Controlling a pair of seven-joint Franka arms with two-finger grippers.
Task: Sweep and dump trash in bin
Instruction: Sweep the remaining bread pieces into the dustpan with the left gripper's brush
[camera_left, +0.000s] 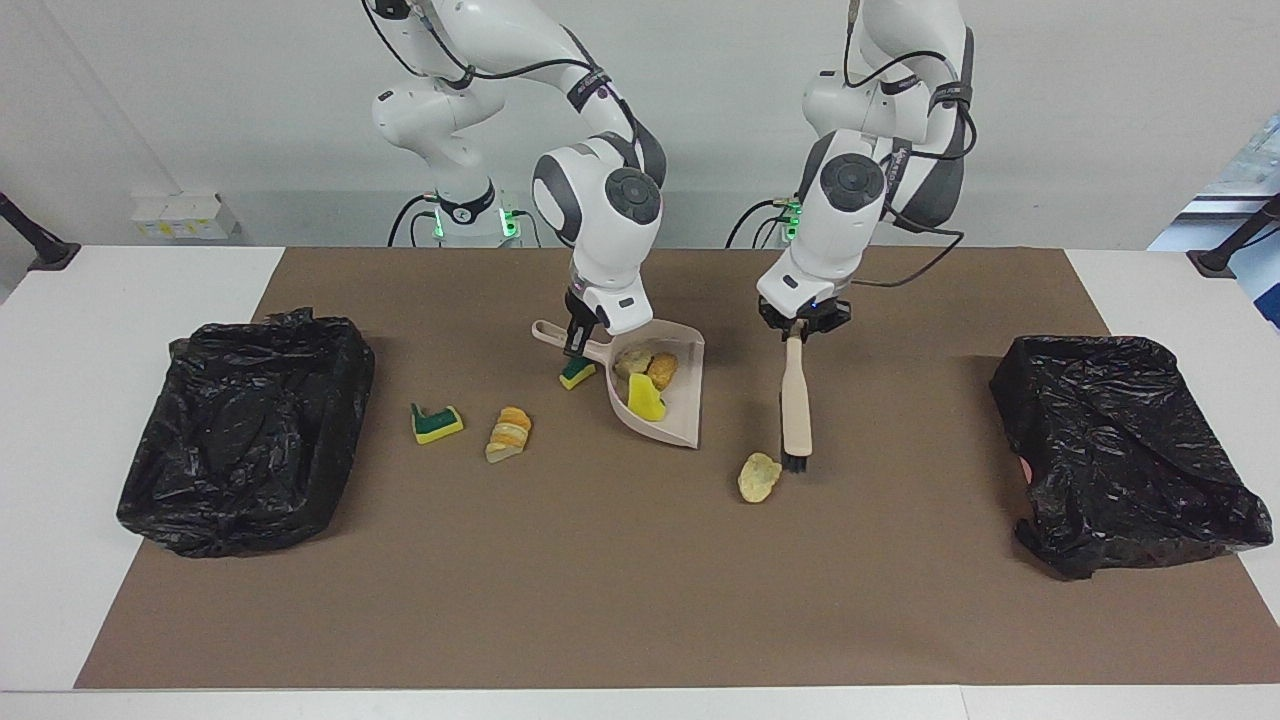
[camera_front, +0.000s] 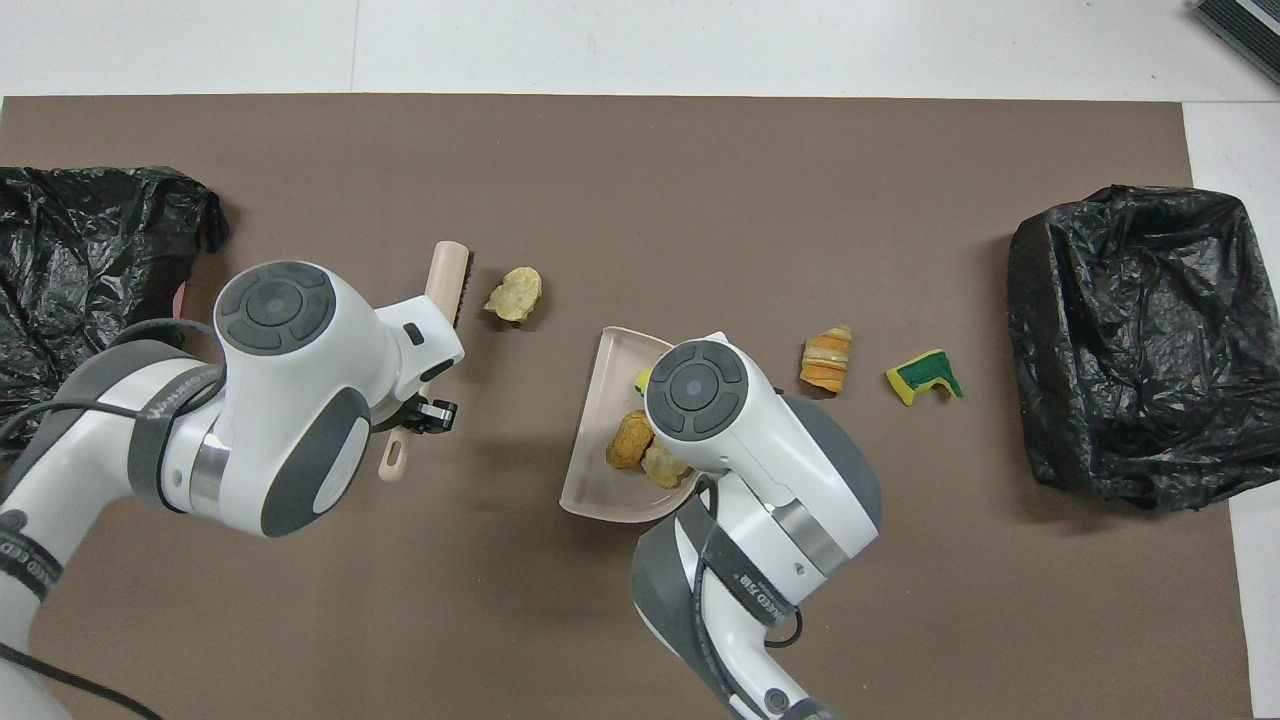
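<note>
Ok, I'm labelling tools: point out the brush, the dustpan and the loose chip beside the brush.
brush (camera_left: 796, 395), facing view, middle of the handle
dustpan (camera_left: 685, 408), facing view, bare floor
chip (camera_left: 759, 477), facing view, its middle

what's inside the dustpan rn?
Three scraps lie in the dustpan: a yellow sponge bit and two tan bread-like chunks. In the overhead view the right arm covers part of the pan, so anything under it there is hidden.
</note>
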